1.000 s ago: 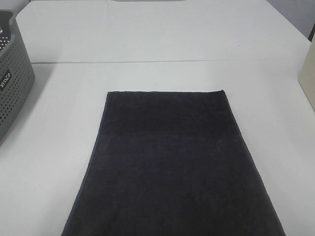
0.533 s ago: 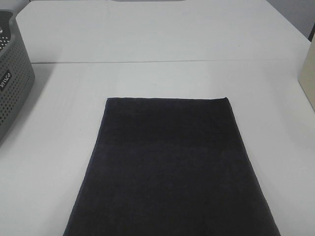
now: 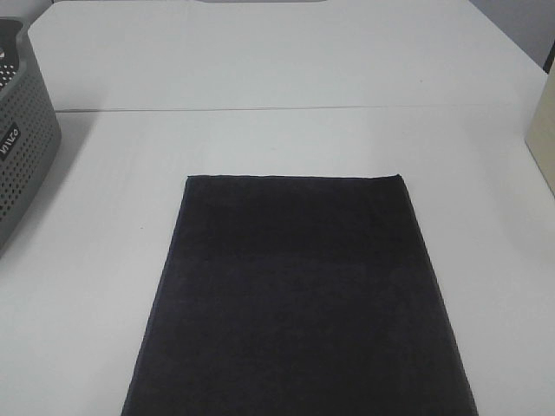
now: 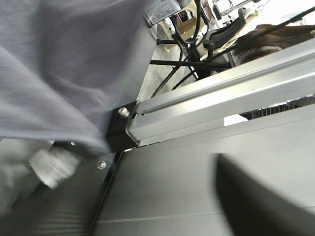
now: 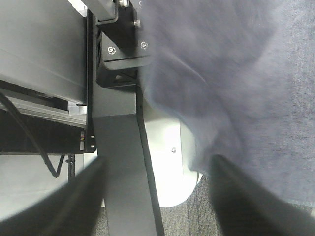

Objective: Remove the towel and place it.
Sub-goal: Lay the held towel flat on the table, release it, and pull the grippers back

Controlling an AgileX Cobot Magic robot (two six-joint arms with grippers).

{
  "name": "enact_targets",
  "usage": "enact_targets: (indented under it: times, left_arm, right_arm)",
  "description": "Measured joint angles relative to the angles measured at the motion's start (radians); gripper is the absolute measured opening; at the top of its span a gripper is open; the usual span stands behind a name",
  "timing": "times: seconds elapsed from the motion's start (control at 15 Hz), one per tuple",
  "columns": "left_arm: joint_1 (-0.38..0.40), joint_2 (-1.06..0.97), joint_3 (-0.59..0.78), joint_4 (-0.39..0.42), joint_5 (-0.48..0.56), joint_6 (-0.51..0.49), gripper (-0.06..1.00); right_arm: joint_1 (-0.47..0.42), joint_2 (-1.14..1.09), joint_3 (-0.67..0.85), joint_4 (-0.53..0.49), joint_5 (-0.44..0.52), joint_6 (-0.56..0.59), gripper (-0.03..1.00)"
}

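The towel, dark navy, lies flat on the white table and runs off the near edge of the exterior view. Neither gripper shows in that view. In the right wrist view my right gripper stands open past the table edge. Its two dark fingers are spread wide, and the loose towel hangs blurred beside one of them. In the left wrist view my left gripper shows one dark finger far to one side. The towel hangs loose apart from that finger.
A grey perforated basket stands at the table's left edge. A beige object sits at the right edge. Both wrist views show the aluminium and black table frame close by, with cables and the floor beyond.
The towel's far edge has slid a little toward the near side of the table, and its near end now looks narrower.
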Motion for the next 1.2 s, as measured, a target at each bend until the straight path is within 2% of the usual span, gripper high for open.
enact_targets:
  times: [0.07, 0.13, 0.53, 0.73, 0.8, 0.87, 0.93, 1.0, 1.07, 1.2]
  left_arm:
    - [0.0, 0.0, 0.0, 0.0, 0.0, 0.0, 0.89]
    - [0.0, 0.0, 0.0, 0.0, 0.0, 0.0, 0.94]
    - [0.0, 0.0, 0.0, 0.0, 0.059, -0.026, 0.95]
    - [-0.002, 0.0, -0.132, 0.004, 0.315, -0.021, 0.9]
    - [-0.002, 0.0, -0.168, 0.003, 0.363, -0.01, 0.89]
    - [-0.002, 0.0, -0.237, 0.002, 0.465, 0.021, 0.89]
    - [-0.004, 0.0, -0.318, -0.001, 0.627, 0.081, 0.89]
    - [-0.004, 0.0, -0.335, -0.003, 0.679, 0.102, 0.89]
    - [-0.004, 0.0, -0.383, -0.003, 0.916, 0.219, 0.89]
    - [-0.004, 0.0, -0.426, -0.003, 1.321, 0.413, 0.88]
  right_arm:
    - [0.0, 0.0, 0.0, -0.008, 0.0, 0.0, 0.68]
    - [0.0, 0.0, 0.0, -0.019, 0.0, -0.001, 0.71]
    - [0.0, 0.0, 0.0, -0.053, 0.0, -0.002, 0.73]
    - [0.0, 0.0, -0.082, -0.19, 0.002, 0.029, 0.73]
    - [0.0, 0.0, -0.124, -0.245, 0.002, 0.064, 0.73]
    - [0.0, 0.0, -0.169, -0.301, -0.001, 0.096, 0.73]
    - [0.0, 0.0, -0.206, -0.362, -0.024, 0.125, 0.73]
    - [0.0, 0.0, -0.225, -0.392, -0.044, 0.142, 0.73]
    - [0.0, 0.0, -0.266, -0.482, -0.116, 0.194, 0.73]
    - [0.0, 0.0, -0.282, -0.636, -0.258, 0.283, 0.73]
